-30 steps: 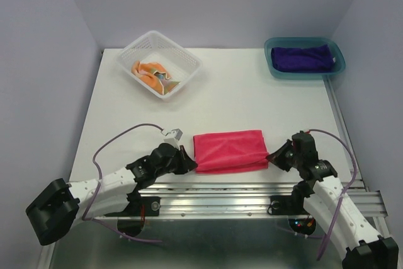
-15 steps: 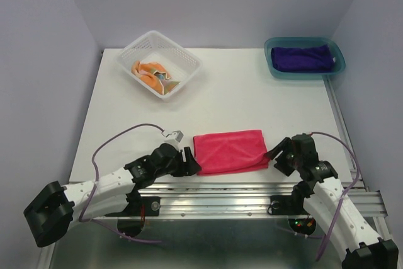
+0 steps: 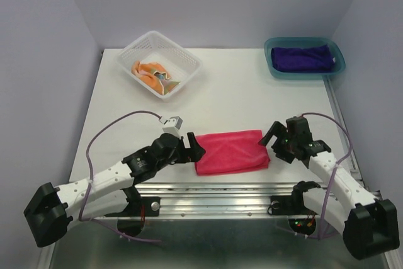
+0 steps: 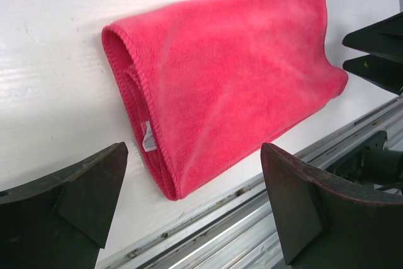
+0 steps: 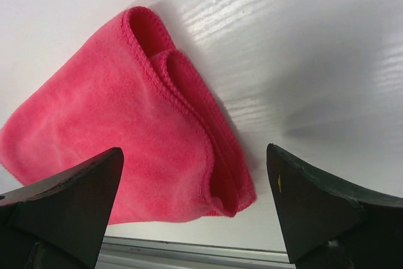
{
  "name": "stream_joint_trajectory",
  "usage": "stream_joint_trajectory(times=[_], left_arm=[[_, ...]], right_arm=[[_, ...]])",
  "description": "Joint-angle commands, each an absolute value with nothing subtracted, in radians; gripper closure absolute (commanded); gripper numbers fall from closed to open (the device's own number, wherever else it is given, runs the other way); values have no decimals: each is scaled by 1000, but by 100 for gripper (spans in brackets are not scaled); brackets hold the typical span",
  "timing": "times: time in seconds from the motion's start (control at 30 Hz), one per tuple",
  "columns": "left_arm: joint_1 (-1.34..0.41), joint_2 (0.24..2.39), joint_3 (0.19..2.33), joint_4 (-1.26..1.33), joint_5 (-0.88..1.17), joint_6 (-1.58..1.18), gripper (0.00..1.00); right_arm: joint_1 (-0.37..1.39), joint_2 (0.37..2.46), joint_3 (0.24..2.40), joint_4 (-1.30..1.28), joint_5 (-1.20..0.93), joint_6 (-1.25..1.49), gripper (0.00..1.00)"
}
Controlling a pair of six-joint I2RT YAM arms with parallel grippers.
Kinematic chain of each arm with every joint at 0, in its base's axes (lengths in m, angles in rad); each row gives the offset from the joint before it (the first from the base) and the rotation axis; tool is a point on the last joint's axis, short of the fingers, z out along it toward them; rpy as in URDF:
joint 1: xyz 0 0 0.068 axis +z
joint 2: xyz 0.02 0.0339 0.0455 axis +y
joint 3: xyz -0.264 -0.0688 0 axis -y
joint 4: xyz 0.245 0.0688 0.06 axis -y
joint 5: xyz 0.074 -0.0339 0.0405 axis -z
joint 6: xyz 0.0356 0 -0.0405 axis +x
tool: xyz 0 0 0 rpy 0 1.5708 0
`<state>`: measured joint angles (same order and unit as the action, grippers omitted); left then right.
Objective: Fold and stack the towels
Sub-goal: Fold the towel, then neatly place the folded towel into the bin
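Observation:
A hot pink towel [image 3: 230, 151] lies folded flat near the table's front edge, also in the left wrist view [image 4: 233, 74] and the right wrist view [image 5: 126, 137]. My left gripper [image 3: 194, 149] [image 4: 194, 155] stands open at the towel's left end, nothing between its fingers. My right gripper [image 3: 272, 138] [image 5: 195, 155] stands open at the towel's right end, also empty. A deep purple towel [image 3: 302, 58] lies folded in the teal tray [image 3: 338, 62]. A pale orange towel [image 3: 153, 74] sits crumpled in the white mesh basket [image 3: 191, 62].
An aluminium rail [image 3: 220, 187] runs along the table's near edge just in front of the pink towel. The basket stands at the back left, the tray at the back right corner. Lilac walls close in the left, back and right sides.
Both grippers have opened and let go of the pink towel's ends. Both have drawn up and slightly away from the near edge. The towel stays folded in place.

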<state>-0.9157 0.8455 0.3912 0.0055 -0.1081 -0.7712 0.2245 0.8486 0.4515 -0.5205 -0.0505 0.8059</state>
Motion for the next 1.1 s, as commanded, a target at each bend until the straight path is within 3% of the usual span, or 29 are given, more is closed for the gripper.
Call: stream_joint_trajectory(times=[0.0,0.23,0.53,0.7,0.8,0.87,0.93,1.07], left_arm=[[-920,893,471,18,-195,-707,1],[-916,937,476,21,-222,-706,1],[-913,925,462,35,-242,-695,1],[-913,917,459,35,-244,-696,1],[-910,910,456,34,-248,-695,1],[-908,902,453,32,-250,-696,1],[-908,894,449,32,-253,-698,1],[-907,888,448,28,-255,-699,1]], right_arm=[[261,968,535,-448,-6,700,0],[343,1055,502,-468,52,709,4],[403,1107,483,-482,104,716,25],[459,1189,506,-459,123,689,30],[517,1256,535,-492,192,692,40],[526,1276,540,-505,236,712,53],[531,1295,545,-500,233,716,56],[531,1308,543,-450,170,695,76]])
